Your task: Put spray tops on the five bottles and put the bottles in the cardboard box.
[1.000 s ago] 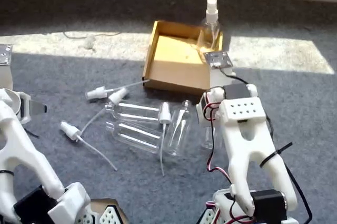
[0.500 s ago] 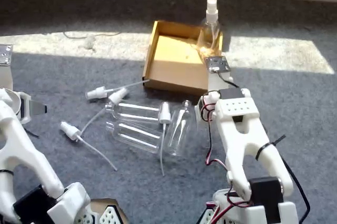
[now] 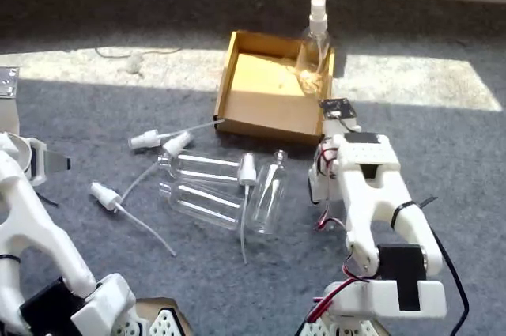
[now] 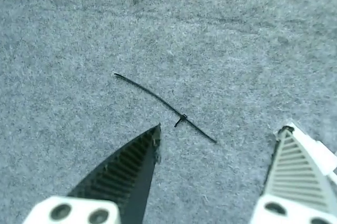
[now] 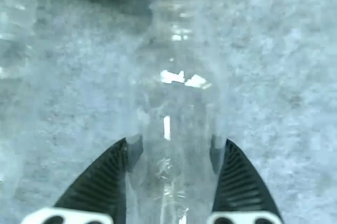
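Note:
A clear bottle [image 5: 176, 92] without a top lies on the grey carpet, neck pointing away from my right gripper [image 5: 175, 142], whose fingers press against both of its sides. In the high view the right arm [image 3: 368, 186] covers that bottle, just in front of the cardboard box [image 3: 237, 75]. One bottle with a spray top [image 3: 316, 35] stands in the box's far right corner. Three uncapped bottles [image 3: 207, 170] [image 3: 199, 203] [image 3: 269, 192] lie left of the arm. Loose spray tops [image 3: 150, 140] [image 3: 106, 194] [image 3: 247, 168] lie around them. My left gripper [image 4: 221, 129] hangs open over bare carpet at the far left.
A black cable tie [image 4: 164, 106] lies on the carpet under the left gripper. The spray tops' long thin tubes [image 3: 146, 229] trail across the carpet near the bottles. A sunlit strip crosses the floor behind the box.
The right arm has drawn back toward its base and dropped lower, and the bottle beneath it is now hidden in the high view. The left arm has stayed put.

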`<state>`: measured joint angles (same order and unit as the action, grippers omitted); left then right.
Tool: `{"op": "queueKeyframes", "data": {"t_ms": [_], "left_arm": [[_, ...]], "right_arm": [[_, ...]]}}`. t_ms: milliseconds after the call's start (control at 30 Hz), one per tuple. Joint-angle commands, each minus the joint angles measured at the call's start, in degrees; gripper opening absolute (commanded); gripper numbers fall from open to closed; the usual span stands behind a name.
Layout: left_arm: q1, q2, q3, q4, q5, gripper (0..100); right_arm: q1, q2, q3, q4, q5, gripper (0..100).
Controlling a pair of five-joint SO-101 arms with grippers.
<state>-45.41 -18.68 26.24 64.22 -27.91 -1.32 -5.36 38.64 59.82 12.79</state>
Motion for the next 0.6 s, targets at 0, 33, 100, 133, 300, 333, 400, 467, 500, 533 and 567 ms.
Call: {"op": "queueKeyframes", "data": {"t_ms": [0,33,100,133,300,333,400,467,500,533,567], "left_arm": [[0.4,-0.1,-2.4,-0.1,-0.1,32],[0.5,-0.1,-2.4,-0.1,-0.1,32],[0.7,-0.1,-2.4,-0.1,-0.1,32],[1.0,-0.1,-2.4,-0.1,-0.1,32],[1.5,-0.1,-2.3,-0.1,0.0,32],[1.5,-0.4,-2.3,-0.1,0.0,32],[2.2,-0.5,-2.3,0.2,0.1,32],[2.9,-0.5,-2.3,0.3,0.1,32],[3.4,-0.5,-2.3,0.3,0.1,32],[3.5,-0.5,-2.3,0.4,0.1,32],[3.6,-0.5,-2.3,0.4,0.1,32]], "right_arm": [[9.1,-0.4,-0.7,4.2,8.7,2.9],[11.6,-0.4,-0.8,4.9,11.3,2.6],[16.3,-0.4,-3.0,6.1,16.6,2.6],[18.5,-0.4,-4.5,6.7,19.1,2.6],[30.5,0.0,-10.5,7.3,23.6,2.8],[31.7,0.0,-10.9,7.3,24.4,2.9],[33.5,0.0,-11.3,7.3,25.2,5.5],[35.1,0.0,-11.5,7.3,25.2,13.0],[35.9,0.0,-11.6,7.3,25.3,16.7],[36.5,-0.2,-11.6,7.3,25.4,20.3],[37.1,-0.3,-11.6,7.3,25.4,23.2]]}}
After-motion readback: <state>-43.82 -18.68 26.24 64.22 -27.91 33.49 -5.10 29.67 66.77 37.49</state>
